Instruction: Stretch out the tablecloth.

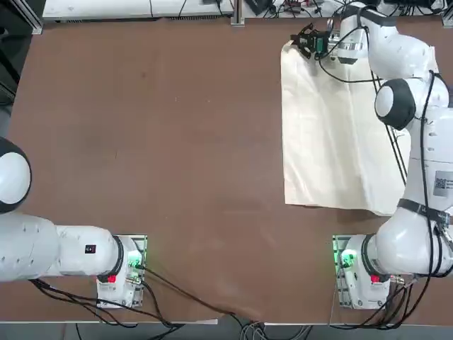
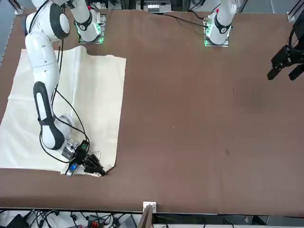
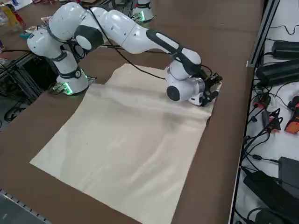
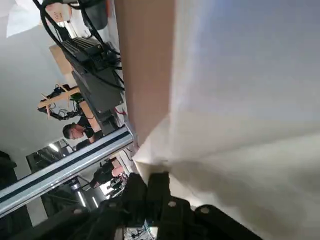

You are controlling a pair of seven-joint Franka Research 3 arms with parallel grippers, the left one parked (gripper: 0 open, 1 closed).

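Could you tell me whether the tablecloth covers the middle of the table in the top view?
No, the tablecloth lies only on the table's right side.

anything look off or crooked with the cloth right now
Nothing damaged. The tablecloth lies folded on the robot's right side of the table, unspread, with a soft ridge along it. The right gripper sits low at its far corner, jaws closed on that corner.
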